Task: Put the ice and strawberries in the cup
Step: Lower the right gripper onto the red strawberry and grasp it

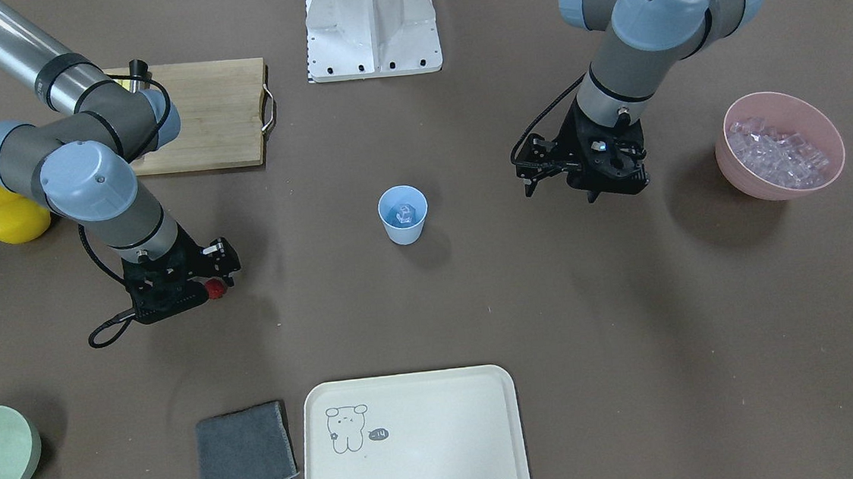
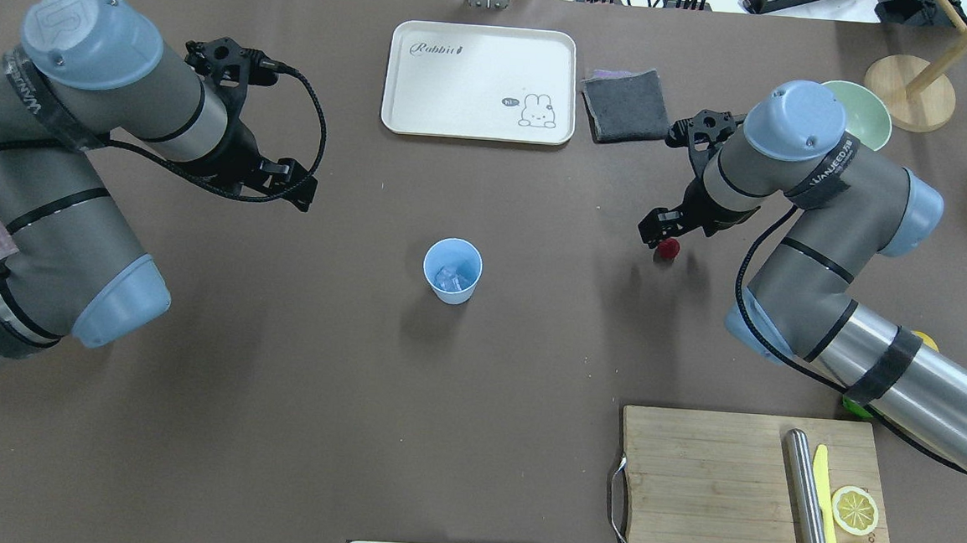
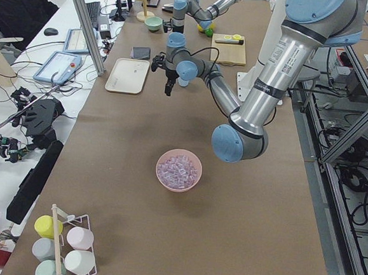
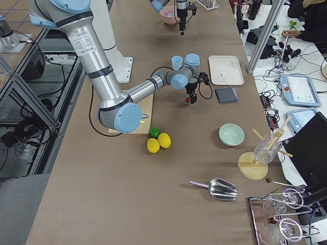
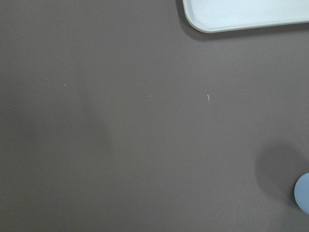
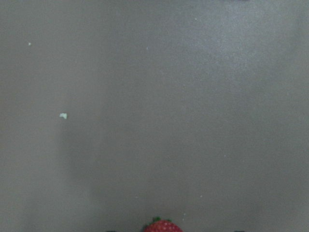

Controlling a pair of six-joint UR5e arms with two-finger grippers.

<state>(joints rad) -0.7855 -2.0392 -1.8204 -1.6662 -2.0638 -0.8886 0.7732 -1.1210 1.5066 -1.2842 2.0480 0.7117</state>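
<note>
The light blue cup (image 1: 402, 215) stands upright mid-table, and a few clear ice cubes (image 2: 452, 278) lie inside it. More ice (image 1: 777, 151) fills the pink bowl (image 1: 835, 161) at the table's end on my left. My right gripper (image 1: 211, 285) is still wide open but closing on the small red strawberry (image 2: 668, 248), just above the table, well to the cup's right in the overhead view. The strawberry also shows at the bottom edge of the right wrist view (image 6: 162, 226). My left gripper (image 2: 297, 186) looks open and empty, above bare table between the cup and the pink bowl.
A cream tray (image 2: 477, 128) and a folded grey cloth (image 2: 625, 104) lie at the far side. A pale green bowl (image 2: 871, 119) sits behind my right arm. A wooden cutting board (image 2: 713, 495) holds a knife (image 2: 821, 474) and lemon slices (image 2: 855, 510). Two whole lemons (image 1: 18, 222) lie beside it.
</note>
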